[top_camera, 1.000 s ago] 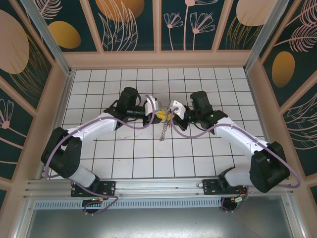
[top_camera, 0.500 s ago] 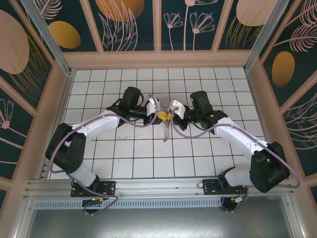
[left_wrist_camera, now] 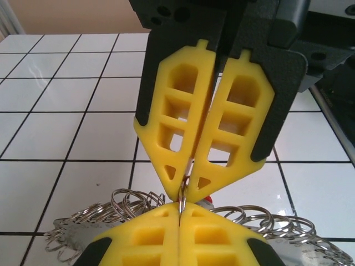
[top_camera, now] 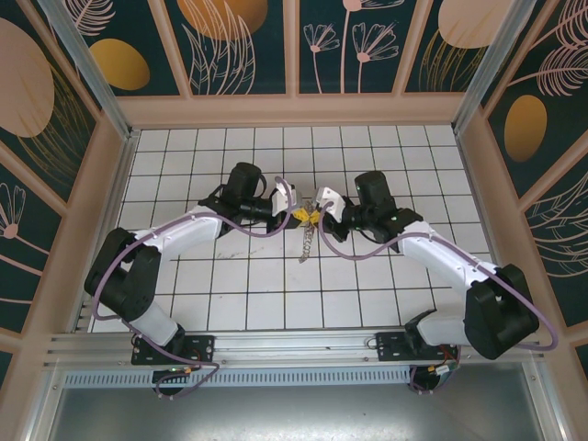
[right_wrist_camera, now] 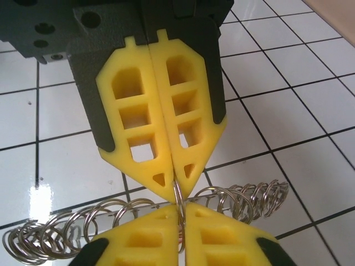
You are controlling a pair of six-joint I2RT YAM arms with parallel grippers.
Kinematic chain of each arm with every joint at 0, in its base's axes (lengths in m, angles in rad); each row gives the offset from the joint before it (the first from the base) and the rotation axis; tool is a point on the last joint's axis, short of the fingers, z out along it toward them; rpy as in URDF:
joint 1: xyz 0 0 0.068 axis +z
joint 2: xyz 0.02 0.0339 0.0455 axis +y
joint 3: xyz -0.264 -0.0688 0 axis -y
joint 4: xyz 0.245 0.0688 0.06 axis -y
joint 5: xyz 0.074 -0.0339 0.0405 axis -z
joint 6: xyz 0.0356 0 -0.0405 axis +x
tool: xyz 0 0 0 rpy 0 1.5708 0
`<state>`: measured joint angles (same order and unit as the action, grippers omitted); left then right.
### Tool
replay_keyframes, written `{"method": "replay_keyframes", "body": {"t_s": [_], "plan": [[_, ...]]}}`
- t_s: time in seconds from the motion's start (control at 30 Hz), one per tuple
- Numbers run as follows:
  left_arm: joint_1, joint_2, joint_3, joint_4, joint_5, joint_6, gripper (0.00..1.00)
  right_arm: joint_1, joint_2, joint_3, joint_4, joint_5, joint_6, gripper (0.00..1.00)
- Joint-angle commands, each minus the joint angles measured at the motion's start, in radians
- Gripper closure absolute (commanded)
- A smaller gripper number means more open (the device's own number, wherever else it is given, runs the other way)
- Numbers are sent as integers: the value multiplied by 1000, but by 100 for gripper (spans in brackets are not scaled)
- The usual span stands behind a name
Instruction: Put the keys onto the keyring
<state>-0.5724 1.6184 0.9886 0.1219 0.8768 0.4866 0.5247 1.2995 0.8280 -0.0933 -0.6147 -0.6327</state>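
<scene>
My left gripper and right gripper meet tip to tip above the middle of the table. Both are shut on one small metal ring, which stands edge-on between their yellow pads. In the left wrist view my left gripper comes up from below and the right gripper comes down from above. In the right wrist view the same ring sits between my right gripper and the left one. The keyring trails down beneath them as a string of metal rings. A red tag peeks out behind the pads; the keys' blades are hidden.
White tiled table ringed by low tan walls. Purple cables loop along both arms. More of the ring string spreads left and right under the grippers.
My left gripper has closed its jaws on the ring. The hanging string of rings has swung slightly.
</scene>
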Motion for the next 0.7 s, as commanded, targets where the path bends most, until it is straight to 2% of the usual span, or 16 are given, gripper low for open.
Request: {"method": "replay_keyframes", "body": {"t_s": [0.0,0.2,0.5,0.6,0.67], "plan": [[1,-43,-59,227,83,-106,100,-16,-35,-38,89,-95,29,86],[1,-38,-108,418,160,-225,100,-35,-36,-59,145,-162,57,85],[2,-42,-133,511,169,-281,100,-67,-32,-82,182,-199,76,85],[0,-41,-135,531,174,-294,100,-71,-34,-81,187,-206,80,89],[1,-43,-136,532,170,-294,100,-70,-34,-81,185,-198,79,97]]}}
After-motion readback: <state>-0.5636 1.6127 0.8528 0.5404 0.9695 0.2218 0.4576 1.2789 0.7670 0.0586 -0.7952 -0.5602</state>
